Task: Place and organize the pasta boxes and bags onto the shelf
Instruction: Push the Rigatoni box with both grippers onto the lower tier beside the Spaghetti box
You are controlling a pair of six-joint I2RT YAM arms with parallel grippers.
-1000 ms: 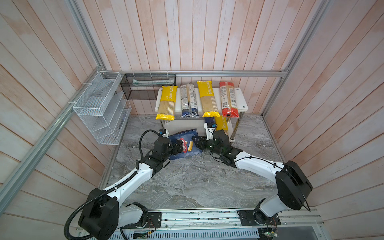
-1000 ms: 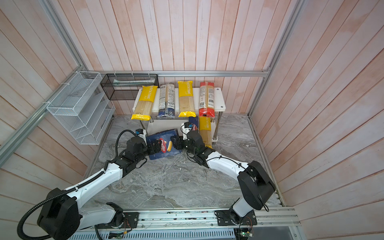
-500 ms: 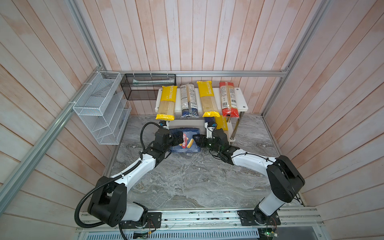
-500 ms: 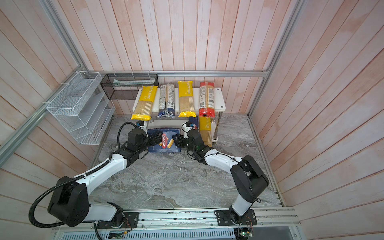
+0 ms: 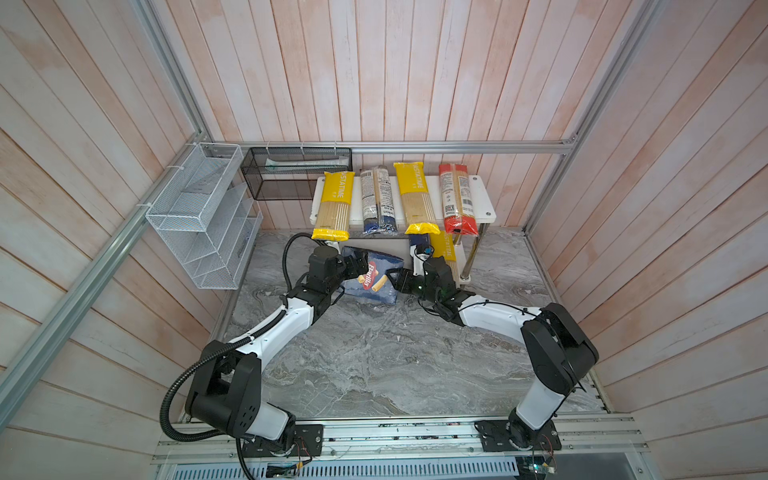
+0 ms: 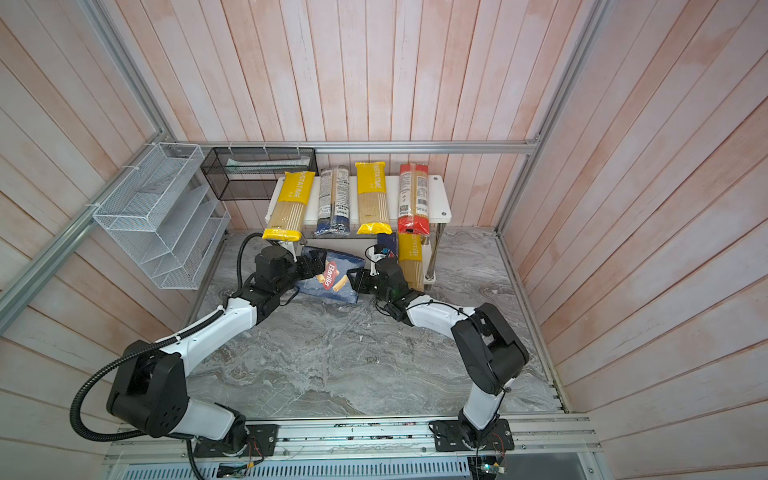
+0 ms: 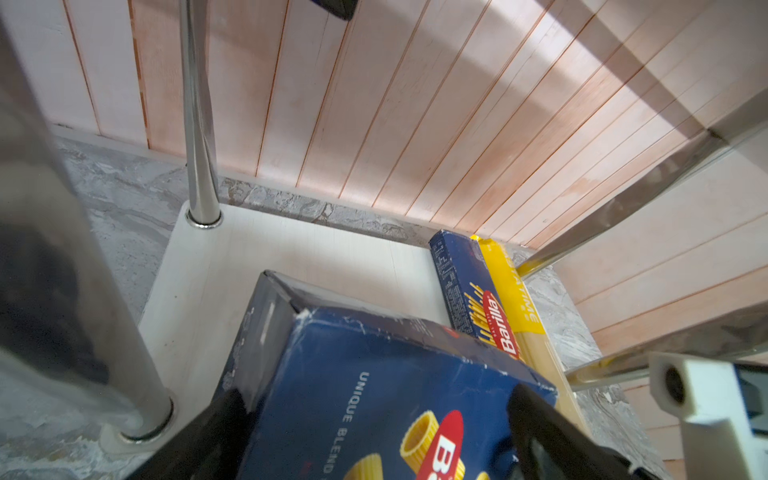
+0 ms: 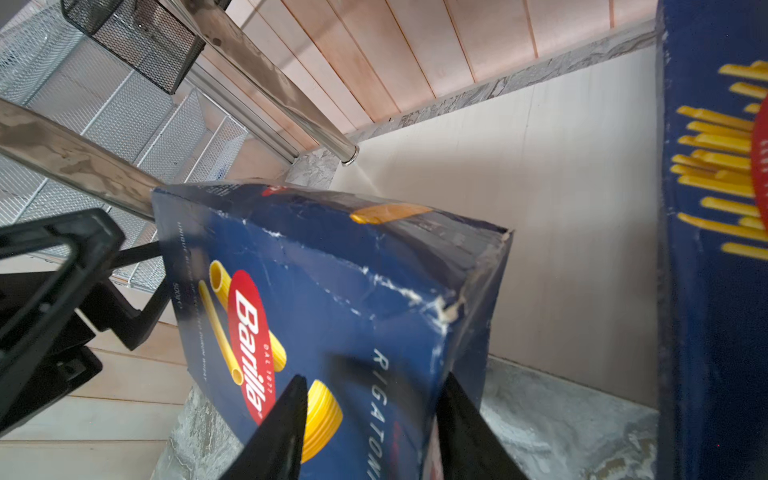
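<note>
I have the wide pasta box [image 5: 374,279] gripped from one end. My left hand [image 5: 356,266] is wide open at one short edge. My right hand [image 8: 370,415] is part-closed around the opposite edge, with a finger on each face. The box hangs tilted at the front of the shelf [image 5: 484,199], its far corner over the shelf's lower board [image 7: 332,249]; I can't tell whether it touches the board. At the shelf's right end, on that board, the narrow pasta box [image 7: 461,282] and a yellow bag [image 7: 513,291] lie touching side by side. Four more bags [image 5: 415,195] lie across the top of the shelf.
</note>
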